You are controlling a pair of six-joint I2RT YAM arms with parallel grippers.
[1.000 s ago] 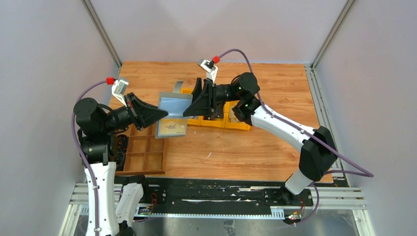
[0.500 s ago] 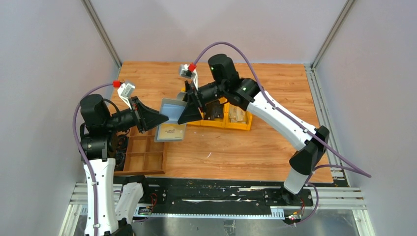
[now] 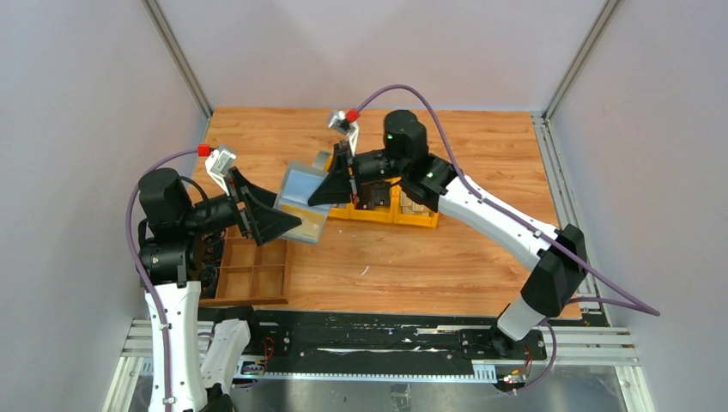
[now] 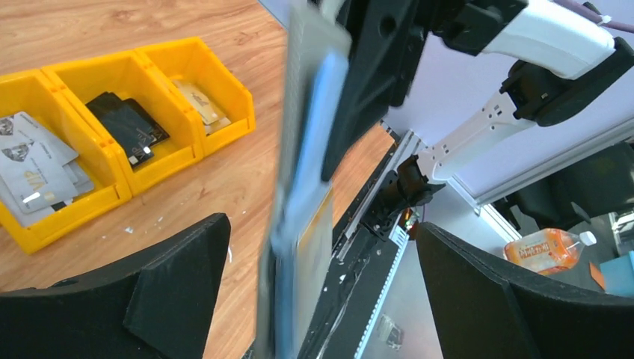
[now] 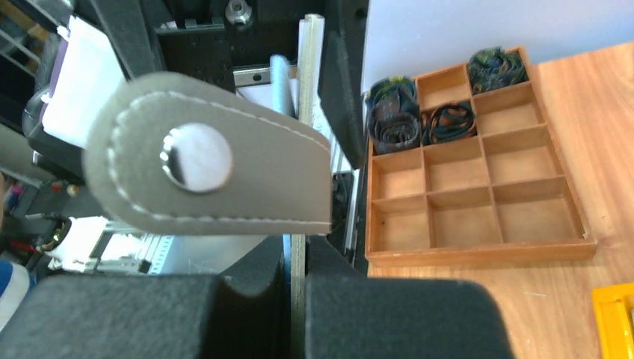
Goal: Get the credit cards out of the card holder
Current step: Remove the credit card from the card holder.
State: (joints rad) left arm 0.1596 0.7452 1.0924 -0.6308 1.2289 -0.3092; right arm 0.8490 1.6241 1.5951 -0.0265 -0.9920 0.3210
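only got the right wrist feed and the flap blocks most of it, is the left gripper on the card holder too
Observer: No. The left gripper is open, its fingers on either side of the card holder, not touching it.
Operator: is the holder lying on the table
Observer: No. In the top view the right gripper holds it tilted up above the table.
Operator: any card in it
Observer: Yes, a tan credit card shows in the pocket on the holder's open side.
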